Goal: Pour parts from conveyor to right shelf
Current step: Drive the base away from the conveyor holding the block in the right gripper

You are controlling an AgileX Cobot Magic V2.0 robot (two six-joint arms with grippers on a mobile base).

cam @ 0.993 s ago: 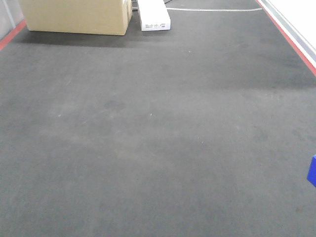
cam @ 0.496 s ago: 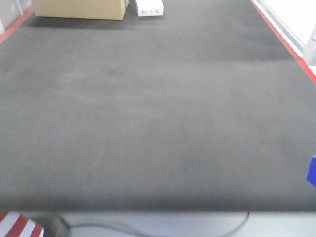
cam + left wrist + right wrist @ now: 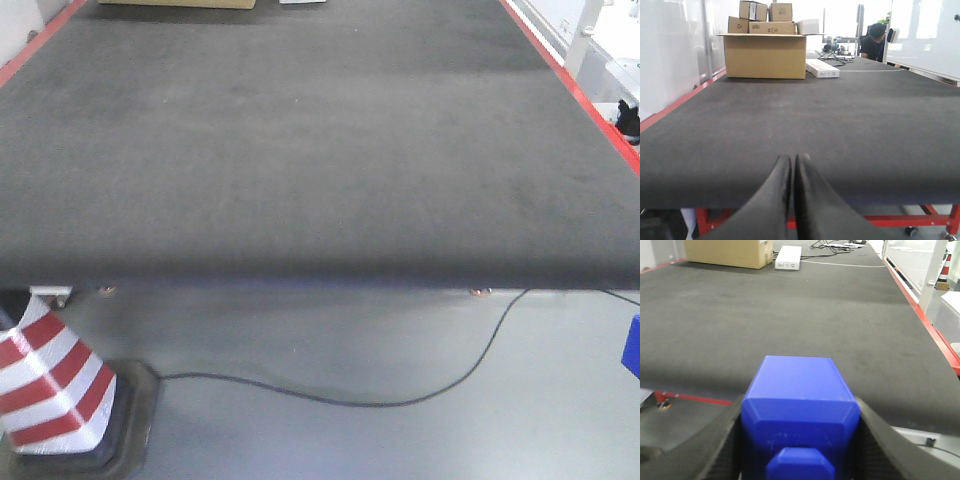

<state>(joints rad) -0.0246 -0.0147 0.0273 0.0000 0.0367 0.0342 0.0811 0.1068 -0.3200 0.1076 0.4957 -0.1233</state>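
- The right gripper (image 3: 800, 412) is seen with its jaws pinched on the blue cube block (image 3: 799, 385), one dark jaw pressed against each side.
- The block is held with its short square stud turned toward the wrist camera.
- In the front view, only a blue sliver of the block is caught at the right border, off the near end of the conveyor (image 3: 300, 150) and above the grey floor (image 3: 400, 350).
- The left gripper (image 3: 792, 162) is shown empty, its jaws pressed together, tips pointed along the belt.
- A cardboard box (image 3: 765, 56) and a flat white box (image 3: 822, 69) are set at the belt's far end.
- A red-and-white striped cone (image 3: 45, 385) and a black cable (image 3: 400, 400) are seen on the floor below the belt's edge.
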